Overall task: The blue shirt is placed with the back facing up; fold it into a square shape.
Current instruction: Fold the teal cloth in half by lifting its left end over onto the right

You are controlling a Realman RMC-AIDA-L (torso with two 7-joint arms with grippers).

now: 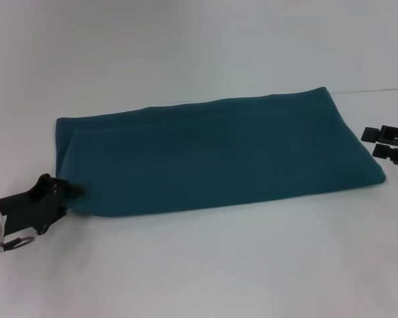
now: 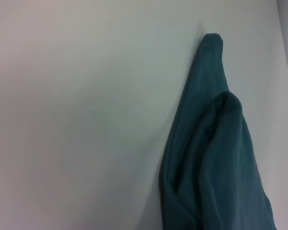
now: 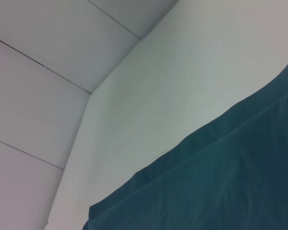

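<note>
Nearest you, the left claw (image 1: pixel 71 191) sits at the near left corner of the blue shirt (image 1: pixel 212 156), its tips buried in the fabric, and it is still closing on that corner, though the cloth hides the contact. The shirt lies folded into a long band across the white tabletop (image 1: pixel 199 265). Farther off at the right edge, your right claw (image 1: pixel 379 143) hovers just beside the shirt's end, fingers apart.
</note>
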